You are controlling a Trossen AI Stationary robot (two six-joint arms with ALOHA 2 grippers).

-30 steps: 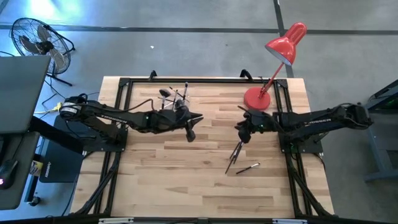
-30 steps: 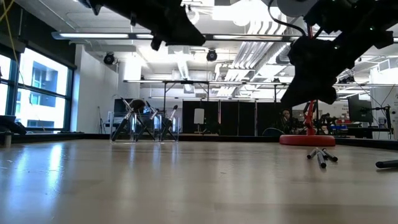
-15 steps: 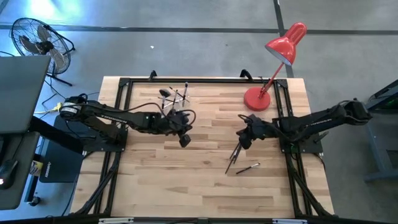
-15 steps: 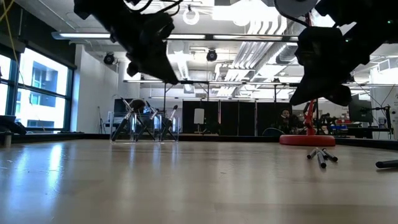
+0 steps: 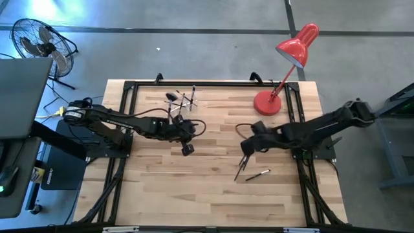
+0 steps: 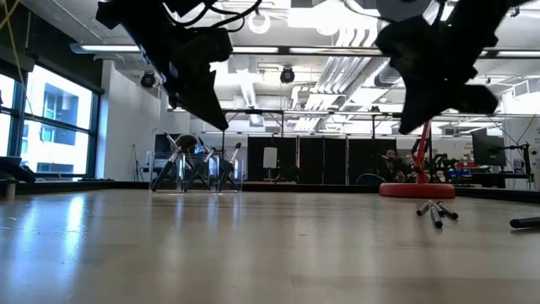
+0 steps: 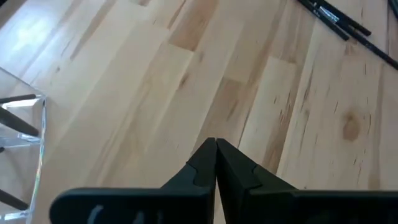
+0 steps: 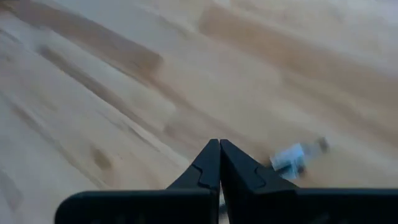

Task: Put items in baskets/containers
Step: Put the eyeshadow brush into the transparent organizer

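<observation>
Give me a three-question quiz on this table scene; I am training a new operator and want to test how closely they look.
1. True or false: both end effectors are shut and hold nothing.
2. Multiple choice: the loose brushes on the table lie nearest to A) the left end effector, B) the right end effector, C) the clear holder.
3. Fill in: the red lamp stands at the table's far ___ corner, as seen from above.

Key: 1 true, the wrist views show each pair of fingers closed together with nothing between them. 2 B. 3 right.
</observation>
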